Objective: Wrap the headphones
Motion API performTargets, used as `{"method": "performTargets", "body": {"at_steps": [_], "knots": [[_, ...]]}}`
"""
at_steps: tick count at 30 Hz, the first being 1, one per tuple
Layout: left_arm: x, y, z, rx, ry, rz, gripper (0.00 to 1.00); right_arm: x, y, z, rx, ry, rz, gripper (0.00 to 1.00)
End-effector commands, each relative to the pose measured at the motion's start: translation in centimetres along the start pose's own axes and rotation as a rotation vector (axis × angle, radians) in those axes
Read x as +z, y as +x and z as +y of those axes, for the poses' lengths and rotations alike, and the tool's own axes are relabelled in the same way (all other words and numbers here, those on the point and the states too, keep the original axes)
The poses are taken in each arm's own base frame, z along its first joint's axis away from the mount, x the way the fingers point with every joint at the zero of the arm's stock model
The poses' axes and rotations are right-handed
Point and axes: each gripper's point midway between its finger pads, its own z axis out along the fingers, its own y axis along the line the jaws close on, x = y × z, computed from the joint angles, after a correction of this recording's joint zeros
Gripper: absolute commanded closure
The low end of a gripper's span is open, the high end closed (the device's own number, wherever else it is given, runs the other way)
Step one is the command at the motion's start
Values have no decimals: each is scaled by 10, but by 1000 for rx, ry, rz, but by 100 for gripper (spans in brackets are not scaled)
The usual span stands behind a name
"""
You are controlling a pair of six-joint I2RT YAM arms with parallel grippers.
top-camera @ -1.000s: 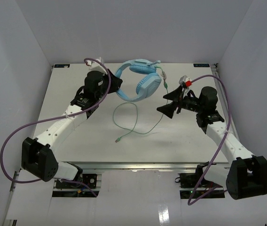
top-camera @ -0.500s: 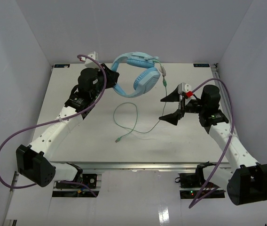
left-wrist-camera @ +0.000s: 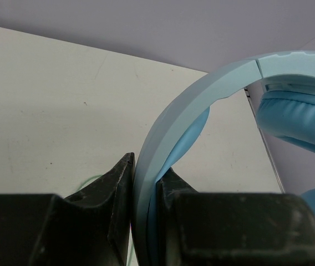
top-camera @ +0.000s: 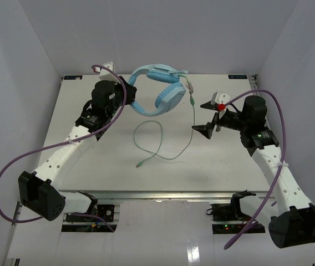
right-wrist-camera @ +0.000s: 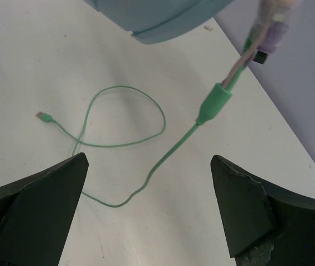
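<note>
Missing the thin cable (right-wrist-camera: 171, 148) is the risk: it hangs just ahead of the right gripper (right-wrist-camera: 149, 160), whose jaws stand wide, and a tug could twist the headphones (top-camera: 168, 97), held up by the left gripper (left-wrist-camera: 145, 172) clamped on the headband (left-wrist-camera: 202, 94); the plug (right-wrist-camera: 42, 116) lies farther ahead.

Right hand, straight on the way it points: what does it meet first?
Probably the green cable hanging below the headphones, centred between the open fingers of the right hand; depth is unclear.
</note>
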Motion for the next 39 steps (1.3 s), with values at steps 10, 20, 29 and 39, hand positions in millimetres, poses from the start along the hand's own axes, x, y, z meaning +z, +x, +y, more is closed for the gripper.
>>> {"method": "performTargets", "body": {"at_steps": [10, 20, 29, 39], "knots": [[-35, -64, -43, -143, 165, -168, 100, 56, 22, 20, 194, -128, -141, 4], [-14, -88, -62, -296, 234, -211, 100, 62, 17, 44, 161, -218, -227, 7], [-16, -116, -78, -342, 271, -238, 100, 79, -15, 50, 181, -312, -361, 10], [-26, -151, -82, -353, 271, -300, 100, 67, -6, 89, 232, -462, -437, 20]]}}
